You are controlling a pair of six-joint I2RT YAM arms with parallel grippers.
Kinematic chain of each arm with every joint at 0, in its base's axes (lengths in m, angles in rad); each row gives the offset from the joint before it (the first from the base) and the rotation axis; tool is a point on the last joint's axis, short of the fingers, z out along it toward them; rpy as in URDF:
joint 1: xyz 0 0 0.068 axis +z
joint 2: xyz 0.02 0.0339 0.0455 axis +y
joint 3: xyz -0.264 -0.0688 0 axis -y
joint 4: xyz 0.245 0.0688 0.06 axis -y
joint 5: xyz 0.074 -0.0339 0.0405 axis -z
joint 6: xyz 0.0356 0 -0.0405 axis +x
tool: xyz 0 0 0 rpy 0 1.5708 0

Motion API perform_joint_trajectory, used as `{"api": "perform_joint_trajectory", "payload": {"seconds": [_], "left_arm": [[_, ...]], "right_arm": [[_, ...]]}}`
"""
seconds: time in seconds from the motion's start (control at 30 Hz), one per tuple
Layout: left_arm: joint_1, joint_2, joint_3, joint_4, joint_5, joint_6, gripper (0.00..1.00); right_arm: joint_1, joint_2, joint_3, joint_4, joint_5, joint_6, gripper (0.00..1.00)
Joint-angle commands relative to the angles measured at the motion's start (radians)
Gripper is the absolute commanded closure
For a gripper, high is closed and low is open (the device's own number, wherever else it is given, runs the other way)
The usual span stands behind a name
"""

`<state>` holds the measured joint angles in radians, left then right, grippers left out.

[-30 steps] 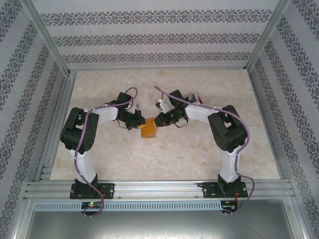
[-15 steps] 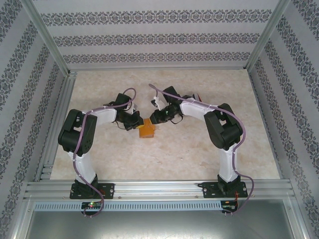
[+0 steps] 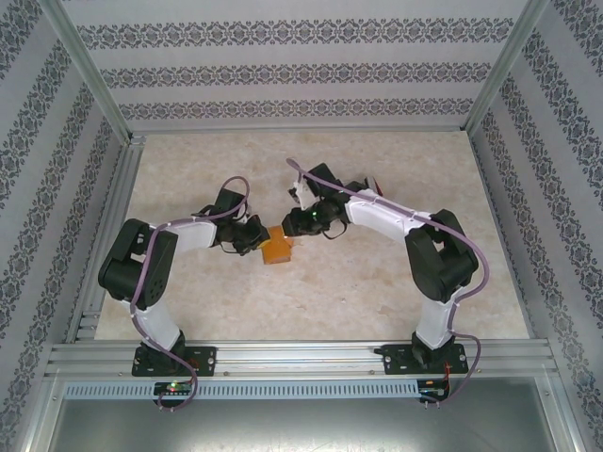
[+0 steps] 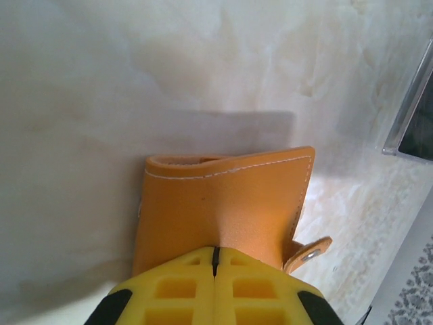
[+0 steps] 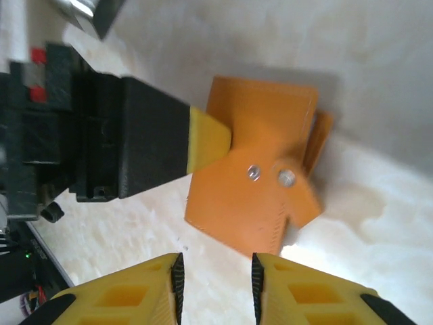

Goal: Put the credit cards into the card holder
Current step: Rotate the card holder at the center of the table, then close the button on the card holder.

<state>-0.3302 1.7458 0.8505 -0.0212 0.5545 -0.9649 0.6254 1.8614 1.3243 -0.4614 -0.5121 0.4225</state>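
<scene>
Smooth orange stitched card holder (image 4: 223, 203) with snap tab sitting mid-way on pale marbled table (image 4: 88, 81), left gripper (image 4: 214, 261) pinching its edge between gridded yellow fingers, right gripper (image 5: 215, 288) hovering close by, jaws parted, empty

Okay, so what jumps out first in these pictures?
The bright orange card holder at the middle of the pale table, pinched at one edge by the left gripper, which is shut on it. The right gripper hangs close beside it, jaws apart and empty.
</scene>
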Motion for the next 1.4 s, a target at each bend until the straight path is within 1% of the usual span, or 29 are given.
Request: {"api": "perform_joint_trajectory", "payload": {"seconds": [0.0,0.1,0.2,0.3,0.43,0.5,0.57,0.63,0.73,0.83,0.9,0.97,1.03,1.17,1.37], "left_arm": [[-0.061,0.026,-0.101,-0.006,-0.107,-0.186,0.99],[-0.081,0.021,-0.136,0.072,-0.117,-0.263,0.99],[-0.108,-0.008,-0.179,0.132,-0.155,-0.334,0.99],[-0.128,-0.028,-0.198,0.167,-0.178,-0.376,0.98],[-0.153,-0.026,-0.18,0.19,-0.165,-0.391,0.91],[-0.155,-0.029,-0.162,0.169,-0.155,-0.374,0.88],[-0.155,-0.043,-0.151,0.139,-0.159,-0.355,0.82],[-0.156,-0.069,-0.134,0.097,-0.179,-0.326,0.8],[-0.155,-0.133,-0.09,-0.009,-0.236,-0.254,0.75],[-0.152,-0.217,-0.035,-0.158,-0.328,-0.17,0.72],[-0.138,-0.282,-0.012,-0.251,-0.401,-0.133,0.71],[-0.108,-0.34,-0.022,-0.289,-0.425,-0.115,0.7],[-0.063,-0.388,-0.047,-0.296,-0.417,-0.105,0.69],[0.023,-0.448,-0.105,-0.292,-0.38,-0.1,0.69],[0.083,-0.468,-0.156,-0.272,-0.331,-0.101,0.69]], "right_arm": [[0.032,0.041,-0.033,-0.027,0.044,0.117,0.63],[0.036,0.088,-0.029,0.011,0.026,0.16,0.62],[0.029,0.128,-0.015,0.019,0.071,0.162,0.6],[0.01,0.186,0.031,-0.013,0.118,0.129,0.58],[-0.012,0.231,0.065,-0.015,0.164,0.092,0.58],[-0.028,0.227,0.086,-0.031,0.187,0.068,0.59],[-0.043,0.206,0.094,-0.04,0.164,0.051,0.59],[-0.049,0.167,0.103,-0.062,0.146,0.03,0.59],[-0.047,0.114,0.139,-0.128,0.16,-0.015,0.59],[-0.036,0.13,0.225,-0.237,0.215,-0.098,0.59],[-0.026,0.153,0.272,-0.275,0.25,-0.152,0.6],[-0.009,0.17,0.302,-0.282,0.259,-0.2,0.6],[0.013,0.194,0.352,-0.311,0.255,-0.259,0.6],[0.073,0.274,0.476,-0.397,0.324,-0.351,0.58],[0.114,0.399,0.597,-0.464,0.413,-0.397,0.56]]}}
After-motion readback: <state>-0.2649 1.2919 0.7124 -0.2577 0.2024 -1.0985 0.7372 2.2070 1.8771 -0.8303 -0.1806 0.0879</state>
